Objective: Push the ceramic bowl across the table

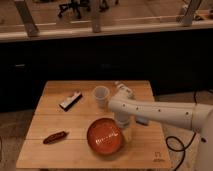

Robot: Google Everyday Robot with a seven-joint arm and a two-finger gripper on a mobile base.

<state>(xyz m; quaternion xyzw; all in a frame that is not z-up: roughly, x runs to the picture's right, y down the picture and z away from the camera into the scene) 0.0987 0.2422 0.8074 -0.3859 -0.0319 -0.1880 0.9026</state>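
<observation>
The ceramic bowl (105,136), wide, shallow and glossy reddish-orange with pale marks inside, sits on the light-wood table (55,120) near its front edge, slightly right of centre. My white arm reaches in from the right. The gripper (124,126) points down at the bowl's right rim, touching it or very close to it.
A small white cup (101,95) stands just behind the bowl, next to my wrist. A flat black-and-white object (71,101) lies at the back left. A reddish-brown elongated item (55,136) lies at the front left. A dark logo (158,157) marks the front right corner. A cable (175,145) lies on the floor at the right.
</observation>
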